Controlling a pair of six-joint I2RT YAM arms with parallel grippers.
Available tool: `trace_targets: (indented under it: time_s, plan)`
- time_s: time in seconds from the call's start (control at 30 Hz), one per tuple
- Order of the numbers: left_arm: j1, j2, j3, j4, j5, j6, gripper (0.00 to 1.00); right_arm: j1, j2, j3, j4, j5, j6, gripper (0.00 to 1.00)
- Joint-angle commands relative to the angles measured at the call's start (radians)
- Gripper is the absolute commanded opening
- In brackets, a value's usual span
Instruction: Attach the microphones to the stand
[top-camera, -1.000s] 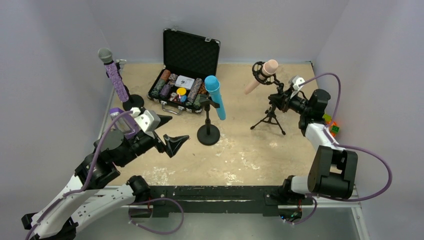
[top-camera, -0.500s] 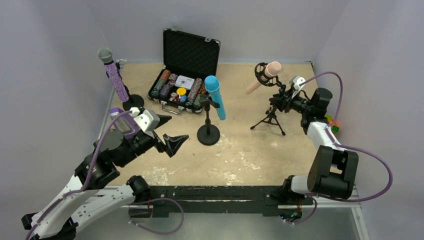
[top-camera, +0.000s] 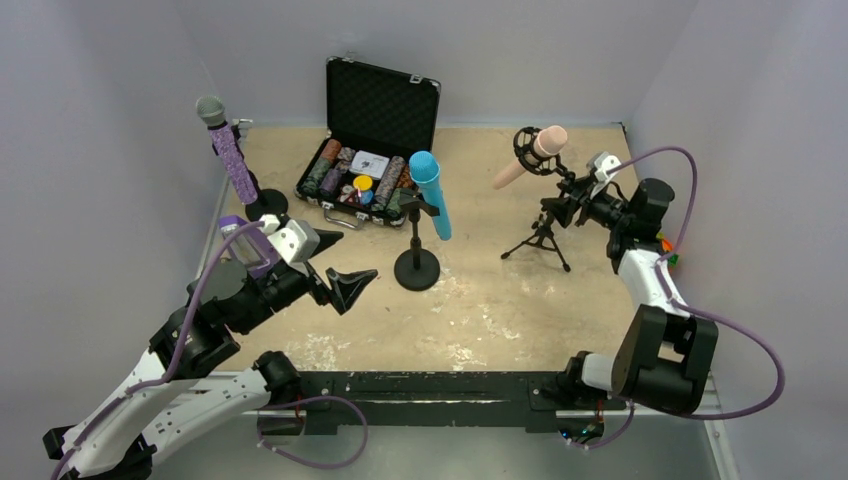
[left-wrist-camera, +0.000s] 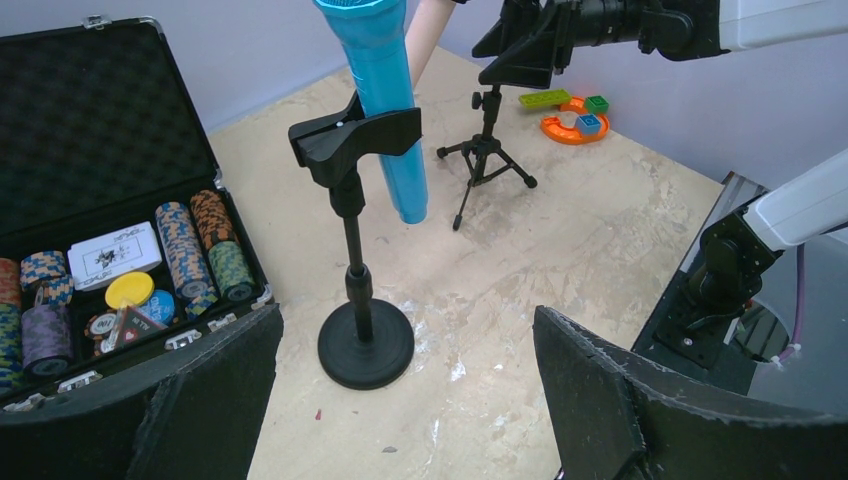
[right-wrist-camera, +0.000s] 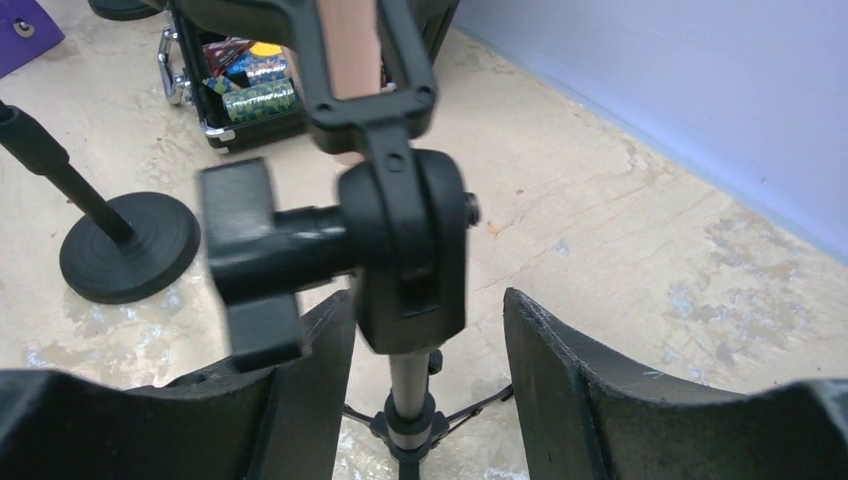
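- Overhead, the purple microphone (top-camera: 228, 150) stands clipped at upper left, the blue microphone (top-camera: 432, 195) at centre, and the pink microphone (top-camera: 528, 158) sits in the tripod stand (top-camera: 541, 235) at upper right. The left gripper (top-camera: 350, 288) hangs at lower left.
- Left wrist: jaws wide and empty, with the blue microphone clipped at top centre.
- Right wrist: the right gripper (right-wrist-camera: 425, 310) is spread wide on either side of the tripod stand, not closed on it. The pink microphone is at the top edge.

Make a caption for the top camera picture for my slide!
The purple microphone, blue microphone and pink microphone are all mounted; the right gripper hovers at the tripod.
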Motion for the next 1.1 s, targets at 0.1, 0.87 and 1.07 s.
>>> trace_targets:
  time_s: [0.1, 0.87, 1.07]
  plan:
    - [0.005, -0.017, 0.001, 0.015, -0.004, -0.011, 0.99, -0.037, -0.094, -0.035, -0.025, -0.020, -0.028, 0.61]
    - [0.180, 0.213, 0.074, -0.185, -0.093, -0.163, 1.00, -0.199, -0.625, 0.070, -0.852, 0.352, -0.139, 0.90]
    - [0.180, 0.192, 0.228, -0.304, -0.089, -0.103, 1.00, -0.200, -0.693, 0.171, -0.962, 0.259, -0.048, 0.93]
